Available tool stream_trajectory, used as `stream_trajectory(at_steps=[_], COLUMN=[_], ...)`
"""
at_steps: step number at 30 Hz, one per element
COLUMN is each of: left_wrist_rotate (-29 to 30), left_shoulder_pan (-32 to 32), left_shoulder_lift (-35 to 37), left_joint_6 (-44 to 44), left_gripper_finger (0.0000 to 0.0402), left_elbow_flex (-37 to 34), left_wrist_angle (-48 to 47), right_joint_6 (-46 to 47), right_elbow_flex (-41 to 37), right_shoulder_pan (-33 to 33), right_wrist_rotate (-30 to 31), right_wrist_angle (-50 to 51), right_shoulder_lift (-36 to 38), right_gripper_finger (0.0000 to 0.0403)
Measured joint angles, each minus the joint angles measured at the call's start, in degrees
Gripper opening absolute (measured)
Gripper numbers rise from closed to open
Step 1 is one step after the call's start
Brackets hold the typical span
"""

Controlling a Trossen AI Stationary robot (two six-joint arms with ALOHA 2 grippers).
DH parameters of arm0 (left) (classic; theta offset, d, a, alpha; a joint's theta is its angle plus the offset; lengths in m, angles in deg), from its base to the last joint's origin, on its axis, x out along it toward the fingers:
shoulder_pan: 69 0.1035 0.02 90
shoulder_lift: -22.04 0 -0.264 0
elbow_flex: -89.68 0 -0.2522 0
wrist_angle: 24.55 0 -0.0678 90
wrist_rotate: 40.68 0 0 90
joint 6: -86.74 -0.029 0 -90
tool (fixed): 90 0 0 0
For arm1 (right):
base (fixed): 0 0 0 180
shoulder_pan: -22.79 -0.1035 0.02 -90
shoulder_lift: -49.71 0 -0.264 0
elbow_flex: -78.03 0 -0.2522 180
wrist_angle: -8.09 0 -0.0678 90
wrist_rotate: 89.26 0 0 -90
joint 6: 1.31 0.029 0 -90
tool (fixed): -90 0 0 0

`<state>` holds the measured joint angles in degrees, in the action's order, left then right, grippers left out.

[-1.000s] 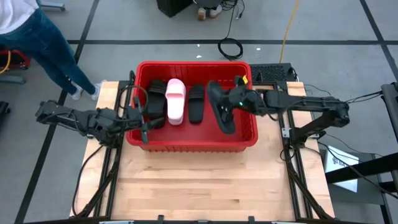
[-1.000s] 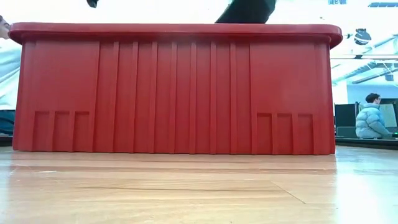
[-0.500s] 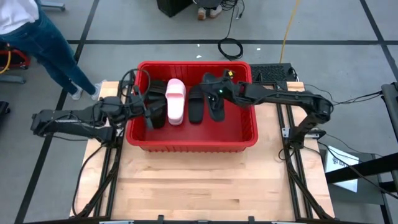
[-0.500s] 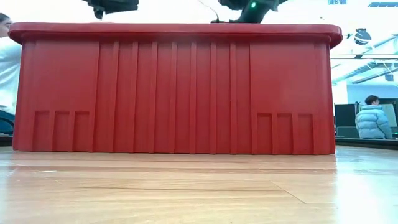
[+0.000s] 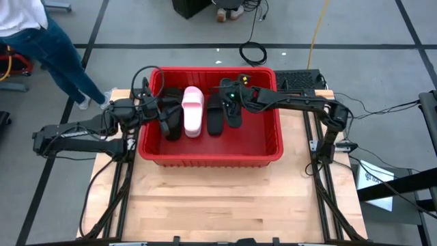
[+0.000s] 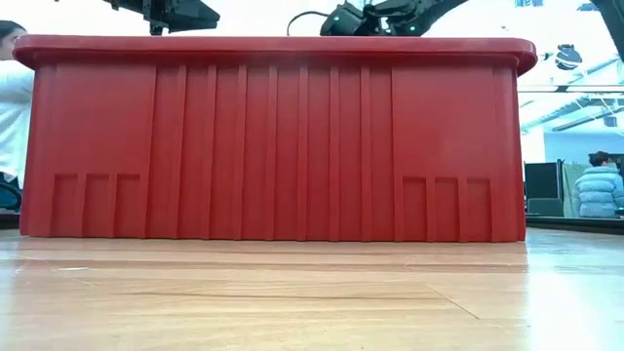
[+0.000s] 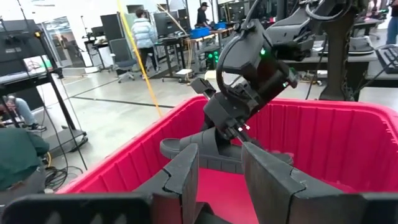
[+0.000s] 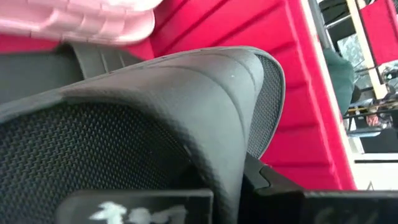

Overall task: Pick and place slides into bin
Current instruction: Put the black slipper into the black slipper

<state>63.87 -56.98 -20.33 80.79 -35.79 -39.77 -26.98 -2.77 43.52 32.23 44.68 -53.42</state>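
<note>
The red bin (image 5: pixel 212 161) stands on the wooden table and fills the low view (image 6: pixel 273 136). Inside lie black slides (image 5: pixel 172 120) at the left, a pale pink slide (image 5: pixel 192 109) and another black slide (image 5: pixel 215 116), all side by side. My right gripper (image 5: pixel 232 101) reaches in from the far right, shut on a further black slide (image 5: pixel 237 115) next to them. My left gripper (image 7: pixel 217 171) hovers open and level over the bin's left part (image 5: pixel 164 117), with nothing between its fingers. My right gripper pinches the black slide's broad strap (image 7: pixel 208 144) between its two fingers, at the strap's edge (image 8: pixel 239 168). The fingers slant down from the bin's far right side. The slide lies roughly level low in the bin; whether it rests on the floor I cannot tell.
A person in jeans (image 5: pixel 48 48) stands beyond the table's far left corner. The bin's tall walls (image 7: pixel 323 137) enclose only my right gripper's fingers. Bare wooden table (image 5: pixel 218 205) stretches in front of the bin. More people and desks show in the room behind (image 6: pixel 597 190).
My right gripper has carried the black slide down and from the bin's right part toward its left and far side, setting it beside the other black slide. My left gripper has swung from the bin's near left wall toward the far edge, staying level and open.
</note>
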Motion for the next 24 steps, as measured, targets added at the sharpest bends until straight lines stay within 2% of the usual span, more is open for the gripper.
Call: stream_trajectory(at_steps=[8, 24], left_wrist_rotate=[-0.7, -1.65], left_shoulder_pan=[1.19, 1.21], left_shoulder_lift=[-1.11, -1.11], left_joint_6=[0.15, -1.05], left_gripper_finger=[0.0127, 0.0127], left_elbow_flex=[0.0, 0.0], left_wrist_angle=[-0.15, -0.06], right_joint_6=[-0.58, 0.38], right_elbow_flex=[6.58, 18.07], right_shoulder_pan=[-0.22, -0.94], right_wrist_rotate=[-0.02, 1.75], right_wrist_angle=[0.73, 10.76], right_shoulder_lift=[-4.09, -14.61], right_gripper_finger=[0.0004, 0.0004])
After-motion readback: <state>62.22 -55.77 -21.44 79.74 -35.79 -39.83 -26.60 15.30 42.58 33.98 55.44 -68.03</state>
